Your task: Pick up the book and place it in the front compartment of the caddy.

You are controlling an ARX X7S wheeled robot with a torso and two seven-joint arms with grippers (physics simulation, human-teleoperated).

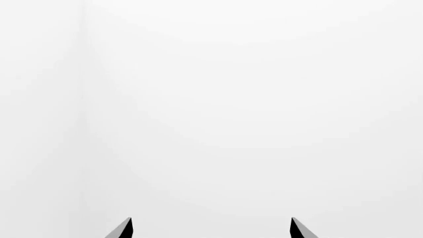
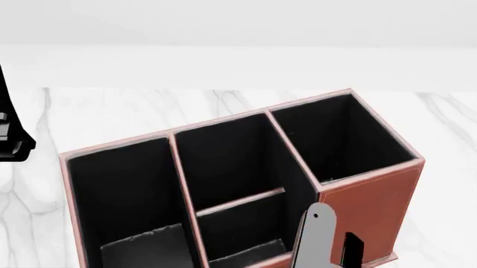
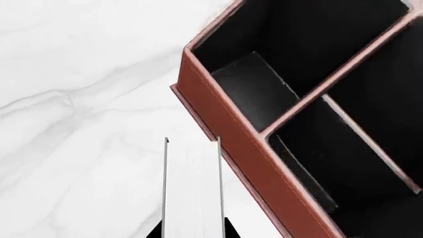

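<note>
Here, a white marble table (image 2: 134, 111) with grey veins meets a plain white wall. The right fingers (image 3: 155, 230) grasp the book (image 3: 192, 193), just beside the caddy (image 2: 369, 201). The left fingers (image 1: 126, 229) stand released.

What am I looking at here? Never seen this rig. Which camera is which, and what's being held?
A simulated two-armed wheeled robot. The head view looks down on a white marble table with a reddish-brown caddy divided into black cells. The right wrist view looks along the right gripper, which grips a thin book edge-on, white pages showing, just outside the caddy's wall. The left wrist view shows only the left gripper, open and empty, against blank white.
</note>
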